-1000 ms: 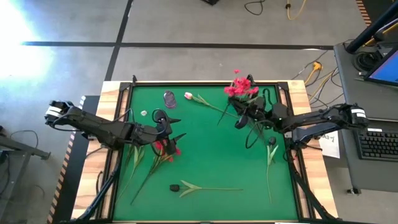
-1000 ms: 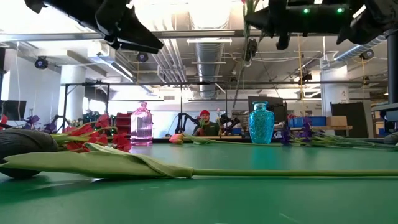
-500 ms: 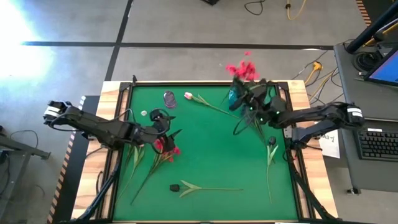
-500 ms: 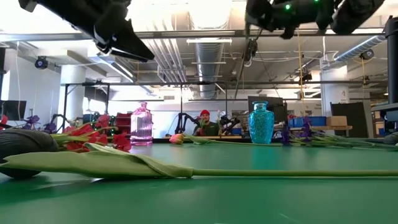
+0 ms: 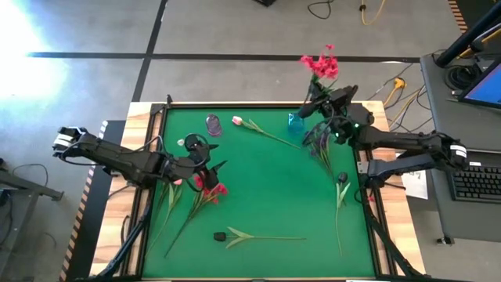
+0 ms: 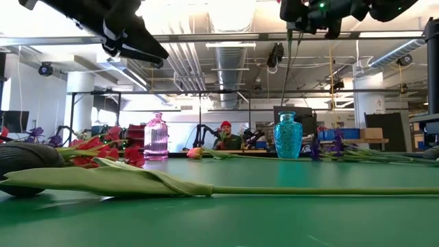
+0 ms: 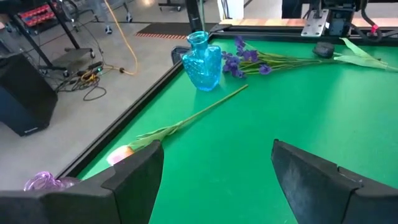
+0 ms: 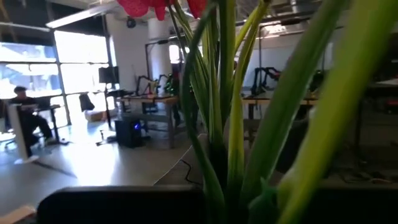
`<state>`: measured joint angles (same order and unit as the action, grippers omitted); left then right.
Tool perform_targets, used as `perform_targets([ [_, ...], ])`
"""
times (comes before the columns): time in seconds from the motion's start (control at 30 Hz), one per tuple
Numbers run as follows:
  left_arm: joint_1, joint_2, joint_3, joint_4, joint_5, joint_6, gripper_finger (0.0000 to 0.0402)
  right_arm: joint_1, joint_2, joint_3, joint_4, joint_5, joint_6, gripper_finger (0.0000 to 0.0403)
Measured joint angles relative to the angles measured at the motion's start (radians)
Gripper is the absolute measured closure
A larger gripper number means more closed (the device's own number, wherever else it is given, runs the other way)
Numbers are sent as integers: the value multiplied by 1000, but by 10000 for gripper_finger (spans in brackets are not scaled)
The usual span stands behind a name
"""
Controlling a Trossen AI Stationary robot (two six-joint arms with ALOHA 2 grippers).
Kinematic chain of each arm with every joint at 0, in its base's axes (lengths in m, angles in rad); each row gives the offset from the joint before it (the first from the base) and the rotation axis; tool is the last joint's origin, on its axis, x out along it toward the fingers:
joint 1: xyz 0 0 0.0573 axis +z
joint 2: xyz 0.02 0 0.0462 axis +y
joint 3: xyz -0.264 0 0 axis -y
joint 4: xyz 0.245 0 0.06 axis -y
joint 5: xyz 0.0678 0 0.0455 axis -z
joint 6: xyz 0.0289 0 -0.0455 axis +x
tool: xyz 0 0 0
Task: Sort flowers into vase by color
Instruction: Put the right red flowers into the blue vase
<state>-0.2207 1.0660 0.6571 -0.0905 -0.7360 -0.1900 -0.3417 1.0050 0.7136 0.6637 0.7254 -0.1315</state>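
Note:
My right gripper [image 5: 322,102] is up over the table's far edge, shut on a red spray [image 5: 319,66] whose blossoms are past that edge. The spray's thin stem [image 6: 288,62] hangs above the blue vase [image 5: 296,121]. My left gripper [image 5: 207,167] hovers open at the table's left, well above a bunch of red flowers [image 5: 208,187] lying on the green mat. A pink tulip [image 5: 237,120] lies beside the clear purple vase [image 5: 213,124]. Purple sprays [image 5: 319,141] lie by the blue vase. Dark tulips [image 5: 342,178] [image 5: 221,235] lie at the right and near the front. My right gripper pinches the red spray's bundle of green stems [image 8: 217,124] between its two fingers, below the blossoms [image 8: 155,6]. The spray is lifted clear of the table. Its blossoms stand above the fingers and its lower stem hangs down toward the blue vase [image 6: 287,137].
Both vases stand near the far edge, the blue one [image 7: 202,53] right of the purple one [image 6: 156,137]. Loose stems cross the mat at the left, right and front. A raised black rim [image 5: 235,104] frames the mat. A person sits in the room beyond.
My right gripper has risen and gone toward the table's far edge, tipping upward with the red spray. The blossoms have swung from over the mat to beyond the far edge, and the stem now hangs above the blue vase.

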Motion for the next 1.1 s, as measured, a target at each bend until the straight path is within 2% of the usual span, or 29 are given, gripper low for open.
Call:
perform_targets([
  [0.37, 0, 0, 3, 0, -15, -3, 119, -100, 18, 0, -7, -2, 1, 385],
  [0.7, 0, 2, 3, 0, -16, -8, 119, -117, 79, -1, -1, -3, 27, 382],
  [1.1, 0, 4, 3, -16, -16, -54, 119, -117, 122, -1, -12, 0, 27, 313],
])
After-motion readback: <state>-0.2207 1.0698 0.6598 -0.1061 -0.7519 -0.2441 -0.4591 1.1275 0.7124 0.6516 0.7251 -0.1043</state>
